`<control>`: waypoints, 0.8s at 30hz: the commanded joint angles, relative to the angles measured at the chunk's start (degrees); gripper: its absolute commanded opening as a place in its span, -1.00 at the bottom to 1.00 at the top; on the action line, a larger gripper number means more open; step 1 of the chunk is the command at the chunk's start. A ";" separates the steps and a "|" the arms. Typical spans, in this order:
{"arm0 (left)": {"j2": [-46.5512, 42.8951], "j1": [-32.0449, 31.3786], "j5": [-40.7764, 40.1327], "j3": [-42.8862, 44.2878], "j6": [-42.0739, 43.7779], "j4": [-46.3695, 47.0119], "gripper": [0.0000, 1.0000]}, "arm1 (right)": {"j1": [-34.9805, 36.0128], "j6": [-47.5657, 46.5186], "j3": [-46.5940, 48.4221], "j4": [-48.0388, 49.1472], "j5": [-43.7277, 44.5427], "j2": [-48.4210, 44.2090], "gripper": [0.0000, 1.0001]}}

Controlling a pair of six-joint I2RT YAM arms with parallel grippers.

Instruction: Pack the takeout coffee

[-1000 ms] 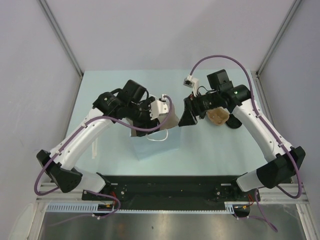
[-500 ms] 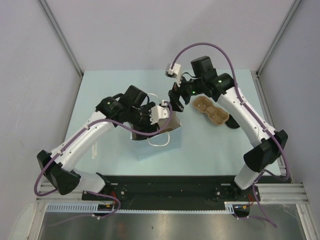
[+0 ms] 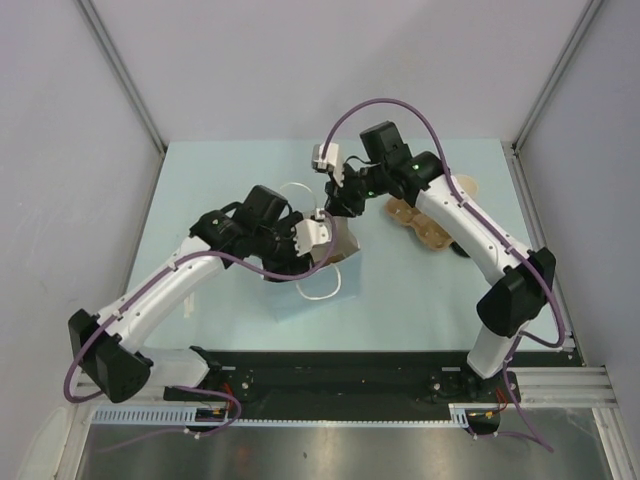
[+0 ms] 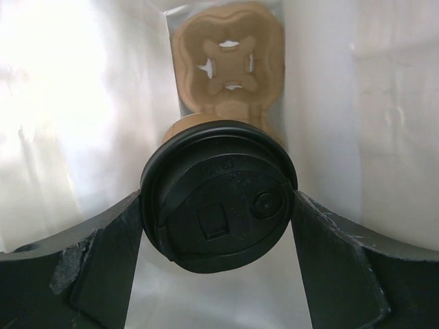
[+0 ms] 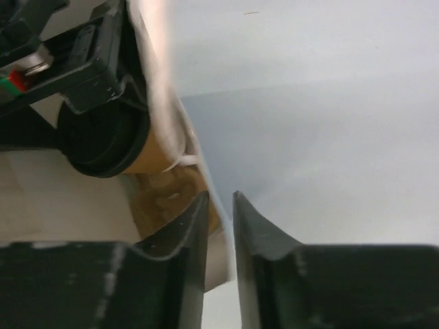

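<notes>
In the overhead view we see the left arm reach from the lower left corner to the middle of the pale tabletop, where the light-blue paper bag stands mouth up with its white handles loose. The left pincer is down inside that mouth. Its wrist view shows it pinching the takeout coffee: a dark finger presses each side of the black lid, and the tan cup shows just past the lid, between the bag's pale walls. Deeper in the bag, at the upper centre of that view, we make out a tan moulded-pulp insert with a cross-shaped cutout; we cannot tell whether the cup touches it. Just right of the bag's mouth, the right pincer comes in from the upper centre of the overhead frame. Its fingers are pressed almost together, with the bag's rim running into the narrow gap between them. Further right, a brown pulp carrier lies on the tabletop, partly under the right arm.
</notes>
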 commanded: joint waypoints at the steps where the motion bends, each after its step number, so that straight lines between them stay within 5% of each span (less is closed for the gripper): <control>1: -5.67 0.38 -3.08 -5.20 -2.92 7.33 -0.67 | 1.69 2.29 -3.45 4.65 0.52 -4.81 -0.73; 2: -7.07 0.29 -4.22 -6.09 -3.01 8.99 -0.67 | 2.04 4.21 -4.76 7.54 1.14 -6.04 -1.00; 10: -13.59 -2.34 -9.94 -15.23 -2.39 16.82 -0.69 | 4.14 11.96 -21.01 25.91 12.39 -19.84 -1.00; 24: -22.02 -6.21 -15.30 -31.13 -0.90 26.40 -0.74 | 15.31 9.86 -38.52 36.48 28.65 -33.20 -1.00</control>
